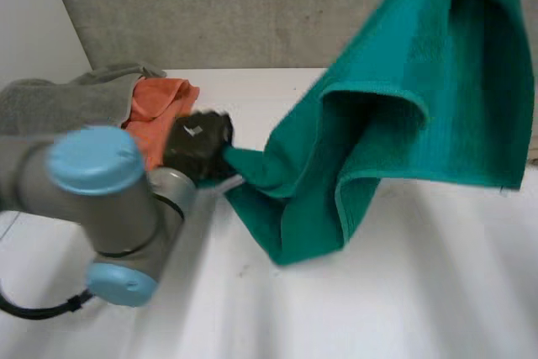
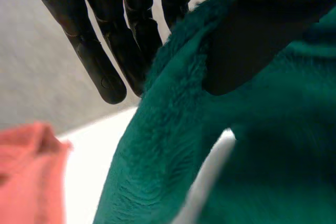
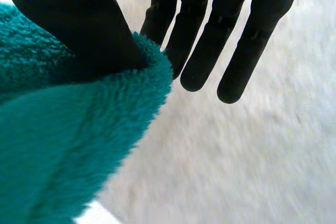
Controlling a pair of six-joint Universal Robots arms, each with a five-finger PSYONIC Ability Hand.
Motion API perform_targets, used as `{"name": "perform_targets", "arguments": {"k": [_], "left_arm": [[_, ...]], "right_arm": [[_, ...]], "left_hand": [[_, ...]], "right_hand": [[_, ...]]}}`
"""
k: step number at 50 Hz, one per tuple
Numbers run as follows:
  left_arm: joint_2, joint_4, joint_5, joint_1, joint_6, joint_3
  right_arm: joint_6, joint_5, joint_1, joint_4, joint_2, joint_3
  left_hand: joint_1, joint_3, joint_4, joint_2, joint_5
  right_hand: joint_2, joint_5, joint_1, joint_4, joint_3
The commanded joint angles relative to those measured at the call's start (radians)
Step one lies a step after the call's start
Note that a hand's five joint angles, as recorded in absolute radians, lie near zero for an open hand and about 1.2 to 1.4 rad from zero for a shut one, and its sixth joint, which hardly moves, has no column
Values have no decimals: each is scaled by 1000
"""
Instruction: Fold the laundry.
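Green towel [image 1: 420, 98] hangs slanted above the table [image 1: 420, 292]. The left hand [image 1: 197, 147] pinches its low corner between thumb and fingers, the right hand [image 3: 68, 24] pinches the raised end, and the cloth hangs in loose folds between them.

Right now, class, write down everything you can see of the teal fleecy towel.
The teal fleecy towel is a thick, plush cloth with a stitched hem, lifted above the white table and slanting upward. The left hand pinches its lower corner between thumb and straight fingers. The right hand pinches another edge the same way. Between them the cloth sags in loose folds, the lowest hanging close over the table.
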Motion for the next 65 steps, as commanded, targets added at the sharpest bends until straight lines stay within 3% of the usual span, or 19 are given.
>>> {"name": "perform_targets", "arguments": {"k": [1, 8, 12, 13, 14, 15, 19, 27, 33, 36, 42, 44, 49, 57, 60, 61, 63, 65], "left_arm": [[305, -75, 5, 35, 76, -168], [300, -156, 20, 29, 173, -228], [232, -161, 9, -5, 182, -200], [221, -161, 8, -8, 182, -193], [212, -159, 9, -9, 182, -185], [206, -161, 8, -11, 182, -174], [174, -164, 6, -12, 177, -121], [186, -190, 6, -17, 179, -56], [206, -253, 8, -37, 173, 28], [213, -300, 8, -63, 171, 86], [226, -363, 6, -100, 173, 195], [236, -382, 6, -107, 173, 231], [252, -393, 5, -115, 173, 263], [290, -393, -11, -117, 174, 284], [299, -394, -12, -117, 176, 287], [299, -396, -12, -117, 177, 287], [299, -396, -12, -115, 177, 287], [299, -397, -14, -112, 179, 280]], "right_arm": [[-221, -14, -131, 20, 186, 59], [-341, 19, -123, 2, 477, 31], [-421, 103, -76, -73, 695, -68], [-435, 112, -68, -81, 720, -76], [-442, 118, -62, -90, 740, -79], [-451, 131, -56, -98, 755, -79], [-435, 145, -59, -103, 703, -41], [-398, 126, -69, -103, 352, 310], [-384, 71, -69, -112, 263, 506], [-328, 42, -63, -162, 263, 568], [-51, 29, -34, -326, 278, 623], [27, 37, -14, -388, 353, 610], [15, 62, 12, -495, 523, 525], [-146, 140, 7, -497, 637, 402], [-185, 129, 4, -497, 652, 384], [-201, 126, 4, -497, 663, 376], [-211, 126, 3, -497, 665, 370], [-215, 135, 1, -489, 656, 355]], "left_hand": [[237, 209, 200, 204, 253], [237, 209, 200, 204, 253], [237, 209, 200, 204, 253], [237, 209, 200, 204, 253], [237, 209, 200, 204, 253], [237, 209, 200, 204, 253], [237, 209, 200, 204, 253], [237, 209, 200, 204, 253], [237, 209, 200, 204, 253], [237, 209, 200, 204, 253], [237, 209, 200, 204, 253], [237, 209, 200, 204, 253], [237, 209, 200, 204, 253], [237, 209, 200, 204, 253], [237, 209, 200, 204, 253], [237, 209, 200, 204, 253], [237, 209, 200, 204, 253], [237, 209, 200, 204, 253]], "right_hand": [[218, 248, 276, 200, 206], [218, 248, 276, 200, 206], [218, 248, 276, 200, 206], [19, 48, 76, 0, 6], [-367, -338, -309, -386, -379], [-1003, -974, -946, -1022, -1016], [-1003, -974, -946, -1022, -1016], [-994, -965, -936, -1013, -1006], [-969, -940, -912, -988, -982], [-984, -955, -927, -1003, -997], [-1002, -973, -945, -1021, -1014], [-1003, -974, -946, -1022, -1016], [-999, -970, -942, -1018, -1012], [-899, -870, -842, -918, -912], [-557, -528, -500, -576, -570], [-163, -134, -106, -182, -176], [191, 220, 249, 172, 179], [218, 248, 276, 200, 206]]}}
